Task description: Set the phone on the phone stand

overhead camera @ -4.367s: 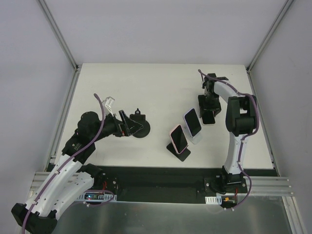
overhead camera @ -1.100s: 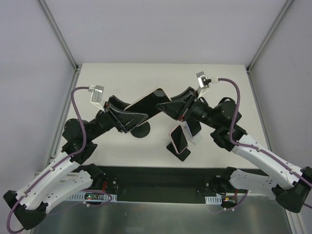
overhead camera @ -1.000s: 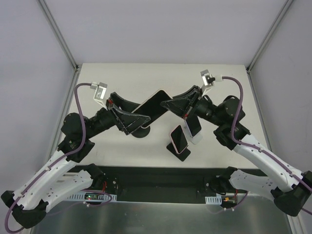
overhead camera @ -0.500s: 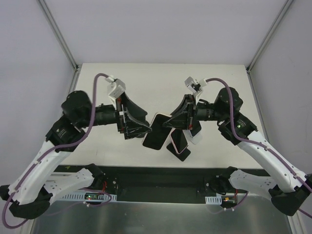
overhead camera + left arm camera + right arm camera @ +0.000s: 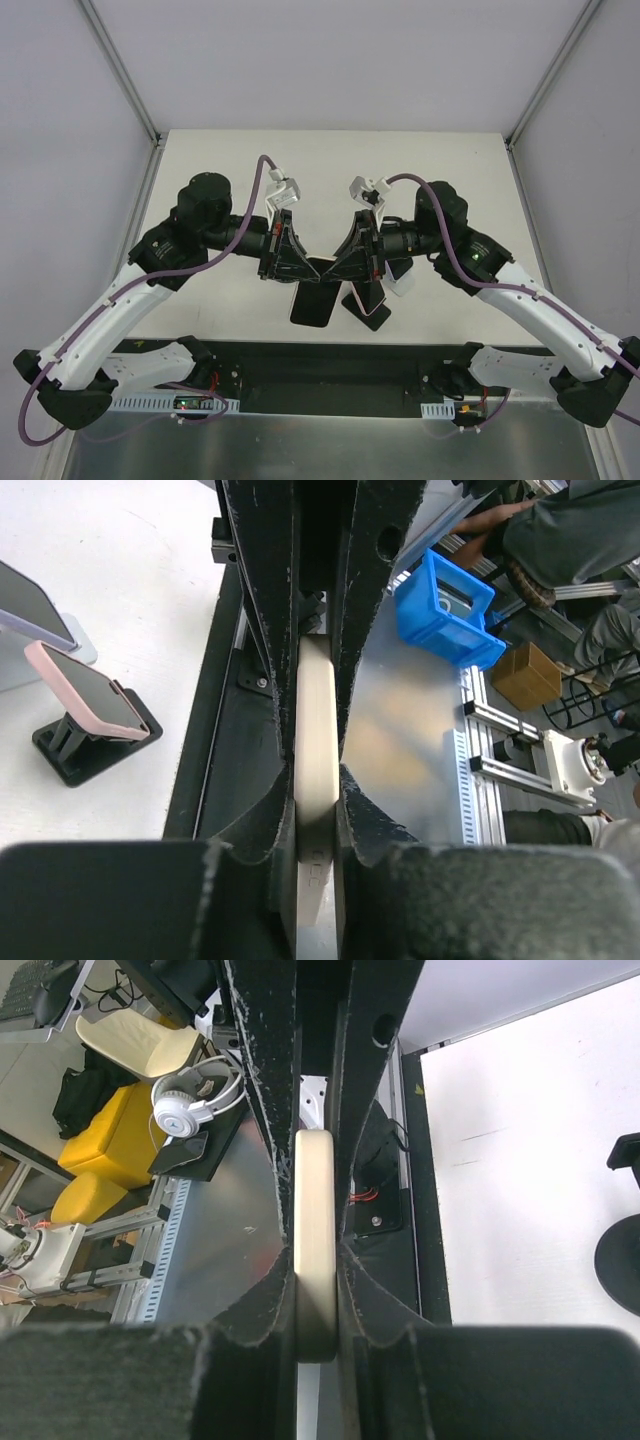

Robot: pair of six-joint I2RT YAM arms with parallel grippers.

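phone (image 5: 313,303): top hidden by fingers (image 5: 289,262) | round stand (image 5: 622,1260): cut by edge

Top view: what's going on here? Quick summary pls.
Both arms hold one phone between them, above the near part of the table. The left gripper and right gripper are each clamped on its flat faces; both wrist views show it edge-on between the fingers. It is not on a stand yet. Nearby, a pink-cased phone sits on a black stand, with a second phone propped just beyond it.
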